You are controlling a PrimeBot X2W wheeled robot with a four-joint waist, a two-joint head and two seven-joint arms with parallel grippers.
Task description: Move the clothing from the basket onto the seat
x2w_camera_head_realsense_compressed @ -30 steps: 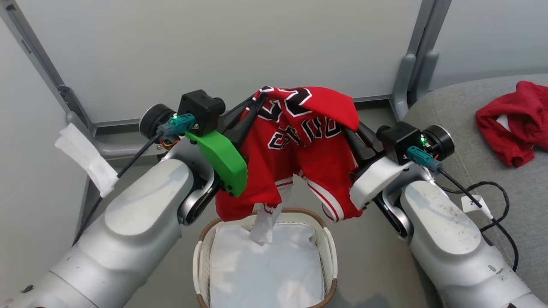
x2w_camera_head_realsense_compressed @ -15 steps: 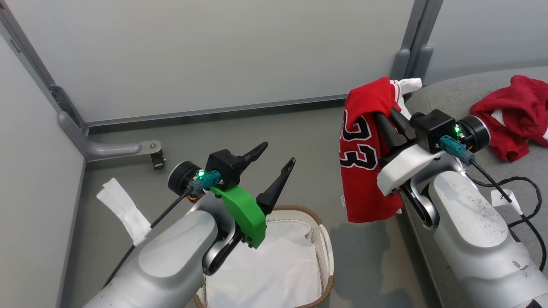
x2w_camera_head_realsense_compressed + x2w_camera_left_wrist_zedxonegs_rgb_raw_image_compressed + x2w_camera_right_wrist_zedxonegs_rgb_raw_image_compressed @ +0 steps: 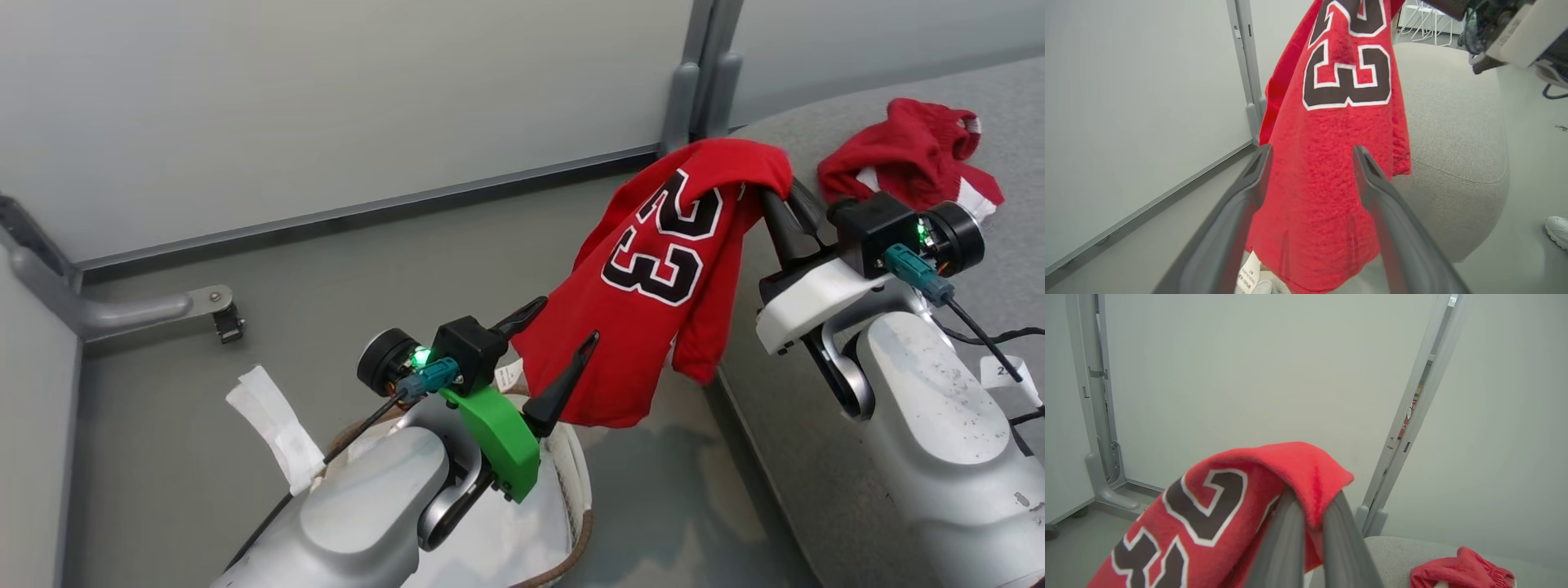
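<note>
Jersey [image 3: 653, 278] with the number 23 is held up by the right hand [image 3: 784, 214], whose fingers are clenched on a fold at its top. The cloth is draped over the fingertips and hangs freely above the floor [image 3: 678, 506], between the basket [image 3: 578, 482] and the edge of the seat [image 3: 1008, 106]. The left hand [image 3: 569, 318] is released, its fingers spread wide above the basket, just beside the jersey's lower part; whether the cloth is touched cannot be told. In the left wrist view the jersey is seen hanging beyond the two parted fingers. A red and white garment [image 3: 906, 155] is seen crumpled on the seat, beyond the right hand. A white sheet [image 3: 522, 539] is seen inside the basket
</note>
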